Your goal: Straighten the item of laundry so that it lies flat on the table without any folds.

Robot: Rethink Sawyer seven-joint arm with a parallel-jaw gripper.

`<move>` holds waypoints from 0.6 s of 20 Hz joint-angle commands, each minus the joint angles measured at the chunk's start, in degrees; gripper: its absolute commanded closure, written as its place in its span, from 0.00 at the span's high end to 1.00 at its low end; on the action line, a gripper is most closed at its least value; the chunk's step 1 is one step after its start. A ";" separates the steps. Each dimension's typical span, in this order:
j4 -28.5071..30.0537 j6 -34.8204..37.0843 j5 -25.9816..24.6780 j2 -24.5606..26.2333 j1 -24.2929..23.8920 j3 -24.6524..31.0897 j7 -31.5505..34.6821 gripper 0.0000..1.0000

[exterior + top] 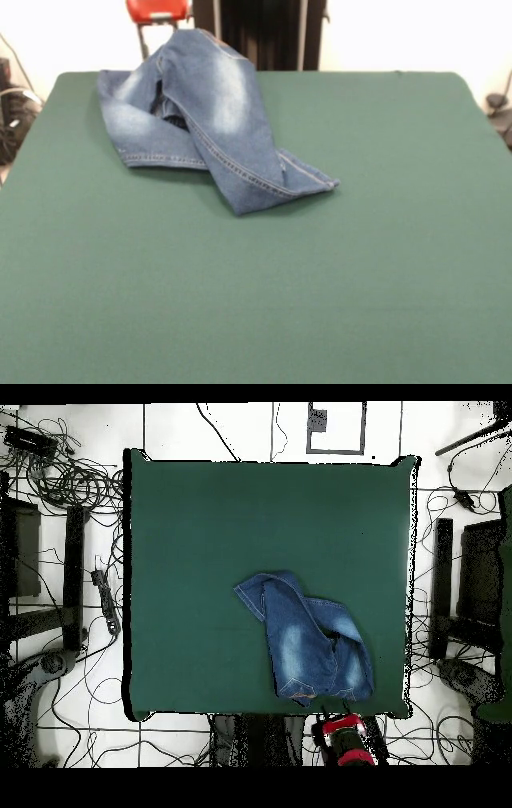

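Crumpled jeans bunched on counter near pedestal edge; soft, limp denim, likely best pinched at free leg hem. End effector drawn back beside pedestal, grip state indiscernible.

jeans: mid-blue denim, faded pale patches on the upper panel, darker blue in the creases and inside the opening
jeans stitching: lighter thread lines along seams and hems, exact colour hard to tell
jeans overhead: same blue, whitish fade streak down the middle panel
tabletop: uniform dark green, felt-like, no pattern
tabletop overhead: same flat green edge to edge
arm: red with black parts, at the bottom edge
red part, front view: bright red above grey metal
pedestal: black
floor: white with dark grid lines, black cables strewn across
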 commanded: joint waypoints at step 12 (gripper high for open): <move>-13.25 -8.09 7.87 13.24 12.27 -3.99 17.98 0.00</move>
